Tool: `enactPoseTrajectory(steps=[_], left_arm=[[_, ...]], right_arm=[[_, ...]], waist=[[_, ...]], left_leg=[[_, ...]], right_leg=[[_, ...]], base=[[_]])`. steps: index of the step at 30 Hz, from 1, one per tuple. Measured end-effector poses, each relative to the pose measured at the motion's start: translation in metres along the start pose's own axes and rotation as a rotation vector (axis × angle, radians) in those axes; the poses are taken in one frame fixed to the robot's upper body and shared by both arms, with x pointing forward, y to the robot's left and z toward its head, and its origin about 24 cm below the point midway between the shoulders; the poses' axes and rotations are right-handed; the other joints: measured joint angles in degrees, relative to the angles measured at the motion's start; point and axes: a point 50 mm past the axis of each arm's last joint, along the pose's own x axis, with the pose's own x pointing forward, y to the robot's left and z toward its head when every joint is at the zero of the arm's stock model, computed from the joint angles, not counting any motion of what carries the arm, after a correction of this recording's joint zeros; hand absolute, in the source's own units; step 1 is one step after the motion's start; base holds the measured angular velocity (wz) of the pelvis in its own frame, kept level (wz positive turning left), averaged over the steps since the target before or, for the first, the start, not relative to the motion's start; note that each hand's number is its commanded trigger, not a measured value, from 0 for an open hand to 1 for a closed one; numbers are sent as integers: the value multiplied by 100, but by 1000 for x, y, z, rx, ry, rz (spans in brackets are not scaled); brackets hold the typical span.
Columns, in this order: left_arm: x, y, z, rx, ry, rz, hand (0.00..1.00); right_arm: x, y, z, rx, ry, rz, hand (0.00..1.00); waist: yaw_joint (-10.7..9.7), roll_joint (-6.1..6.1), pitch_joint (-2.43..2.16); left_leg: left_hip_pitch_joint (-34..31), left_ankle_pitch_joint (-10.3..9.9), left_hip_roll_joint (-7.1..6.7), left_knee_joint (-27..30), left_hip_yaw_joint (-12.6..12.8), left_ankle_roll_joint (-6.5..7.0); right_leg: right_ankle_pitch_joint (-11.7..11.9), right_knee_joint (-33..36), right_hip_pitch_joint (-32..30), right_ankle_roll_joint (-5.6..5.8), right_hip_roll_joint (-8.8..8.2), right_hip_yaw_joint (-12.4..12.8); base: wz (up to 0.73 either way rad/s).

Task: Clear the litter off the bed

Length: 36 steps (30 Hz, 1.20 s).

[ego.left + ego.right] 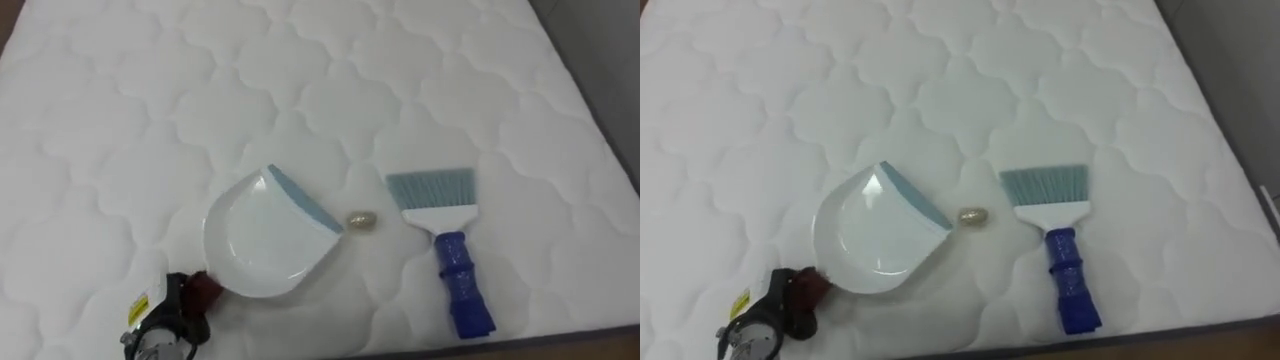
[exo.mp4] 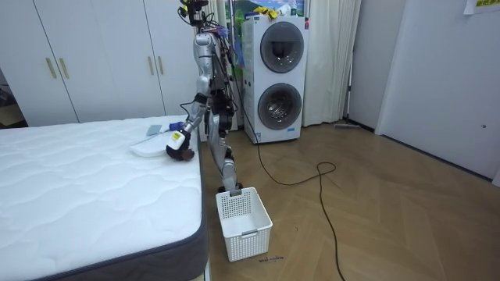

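Observation:
A white dustpan [image 1: 262, 240] with a grey-blue lip lies on the white quilted mattress [image 1: 150, 110], its mouth facing right. Just off the lip sits a small beige crumb [image 1: 361, 221]. To the crumb's right lies a brush [image 1: 448, 245] with grey-blue bristles pointing away from me and a blue handle toward the bed's near edge. My left hand [image 1: 170, 312] is at the lower left, curled round the dustpan's reddish handle [image 1: 207, 287]. In the room view I stand at the bed's side with that hand [image 2: 178, 144] on the mattress.
The mattress edge [image 1: 600, 110] runs down the right side and along the bottom. On the floor beside the bed stands a white basket [image 2: 244, 222]. Stacked laundry machines [image 2: 273, 74] stand behind me.

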Motion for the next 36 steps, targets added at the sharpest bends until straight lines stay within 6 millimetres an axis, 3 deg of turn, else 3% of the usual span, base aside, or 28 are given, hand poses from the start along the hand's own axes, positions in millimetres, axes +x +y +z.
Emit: enactPoseTrajectory(steps=[12,23,25,36], left_arm=[[-2,-4,-6,-1,45,-15,100],[-2,-2,-6,-58,52,-5,100],[-2,1,-10,-66,49,11,100],[-5,16,-20,-73,1,135,100]], right_arm=[[0,4,-4,64,23,-12,0],[-1,3,-12,109,31,-31,0],[-1,1,-12,155,24,-38,0],[-3,-21,-5,478,-26,-161,0]], waist=[[-21,-60,-36],[-19,-41,-31],[7,-13,-15],[2,98,-41]], left_leg=[[10,23,-5,32,65,27],[142,21,-6,7,11,25],[258,21,-5,-52,30,25],[485,21,-6,-85,115,27]], right_leg=[[0,6,10,0,-28,16],[3,-5,143,-5,-11,15],[2,-8,217,-3,-10,23],[-1,8,378,1,-10,121]], base=[[0],[1],[-5],[-5]])
